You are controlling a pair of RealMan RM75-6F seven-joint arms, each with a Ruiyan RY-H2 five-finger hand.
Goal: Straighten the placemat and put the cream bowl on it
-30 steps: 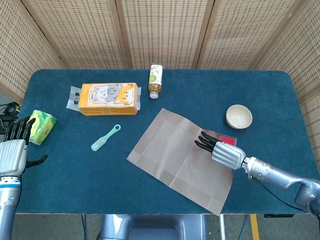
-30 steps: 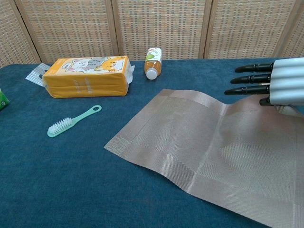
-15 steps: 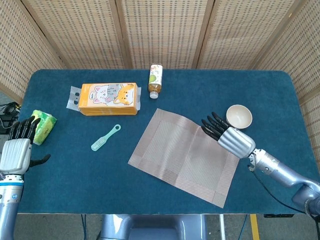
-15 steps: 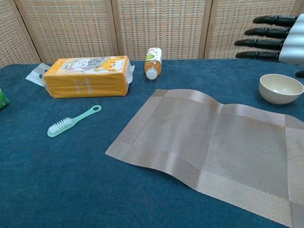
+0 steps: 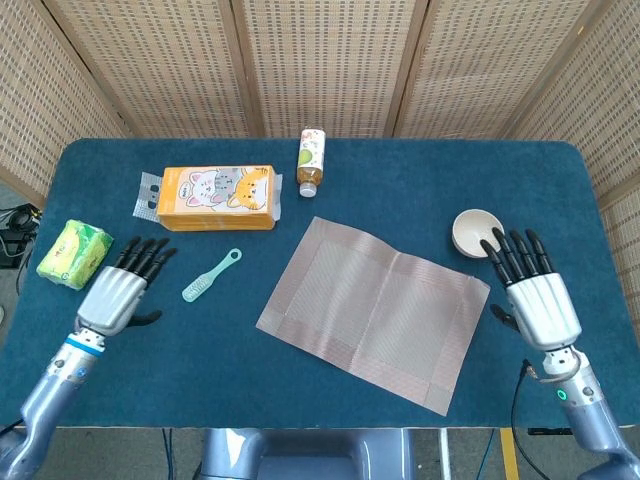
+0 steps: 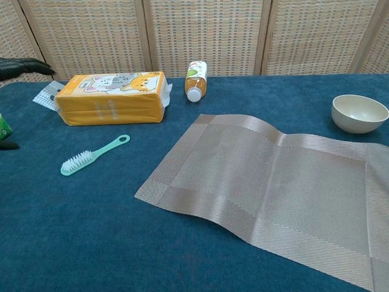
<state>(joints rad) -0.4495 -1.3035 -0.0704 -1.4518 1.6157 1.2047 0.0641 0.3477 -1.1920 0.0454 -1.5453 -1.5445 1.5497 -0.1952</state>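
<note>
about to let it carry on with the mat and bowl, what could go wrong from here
The placemat lies skewed with a raised crease; a bowl set on that ridge may rock. The cream bowl sits just beyond the open right hand, whose fingertips are well above it, so a downward reach might knock it away. Turning the mat could sweep its corner toward the brush.
</note>
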